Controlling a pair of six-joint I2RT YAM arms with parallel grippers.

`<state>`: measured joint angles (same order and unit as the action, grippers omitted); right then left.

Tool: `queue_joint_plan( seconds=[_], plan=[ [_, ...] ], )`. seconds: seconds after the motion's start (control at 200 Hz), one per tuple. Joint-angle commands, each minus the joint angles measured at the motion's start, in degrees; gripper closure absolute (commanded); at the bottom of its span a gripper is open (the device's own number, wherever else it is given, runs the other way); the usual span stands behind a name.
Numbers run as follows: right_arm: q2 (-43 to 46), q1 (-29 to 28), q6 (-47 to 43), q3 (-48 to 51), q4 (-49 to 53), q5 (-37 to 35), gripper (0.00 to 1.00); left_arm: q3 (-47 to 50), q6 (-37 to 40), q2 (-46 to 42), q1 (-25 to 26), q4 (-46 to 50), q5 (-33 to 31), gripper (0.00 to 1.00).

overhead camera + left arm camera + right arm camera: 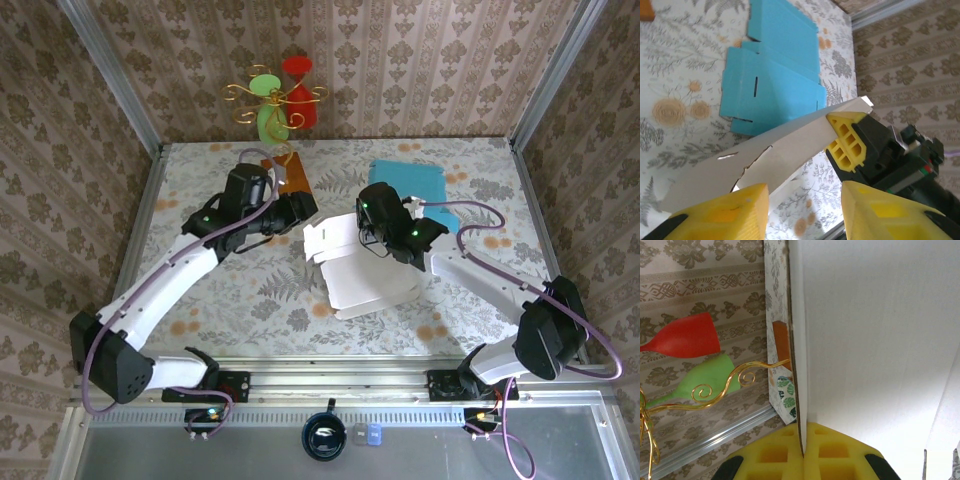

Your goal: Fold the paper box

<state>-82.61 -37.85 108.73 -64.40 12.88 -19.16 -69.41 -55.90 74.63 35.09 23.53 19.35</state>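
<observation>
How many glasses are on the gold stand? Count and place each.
2, both by the back wall: red glass on the right, green glass just left of it. None looks hidden.

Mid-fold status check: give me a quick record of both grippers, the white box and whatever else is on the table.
right gripper: shut on an edge of the white paper box
left gripper: jaws apart, a white panel of the box just beyond its fingertips
white paper box: partly folded, at table centre between the two arms
blue flat box: unfolded, lying flat on the table beyond the right gripper
glass stand: at the back edge, holding a red and a green glass
</observation>
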Motion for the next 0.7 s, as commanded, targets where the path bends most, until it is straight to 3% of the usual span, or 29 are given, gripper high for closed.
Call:
queue_joint_plan(
  seconds=[0.0, 0.295, 0.695],
  plan=[
    [-1.2, 0.5, 1.0, 0.6, -1.8, -2.5, 1.0, -3.1, -9.1, 1.4, 0.2, 3.6, -3.3, 0.59],
    [-1.7, 0.6, 1.3, 1.4, -2.9, -1.9, 1.0, -2.5, -19.7, 4.3, 1.6, 0.5, -2.4, 0.6],
    [-1.8, 0.7, 1.3, 1.4, -3.5, -1.3, 1.0, -0.1, -21.3, 6.4, 2.3, -2.8, -1.4, 0.61]
  ],
)
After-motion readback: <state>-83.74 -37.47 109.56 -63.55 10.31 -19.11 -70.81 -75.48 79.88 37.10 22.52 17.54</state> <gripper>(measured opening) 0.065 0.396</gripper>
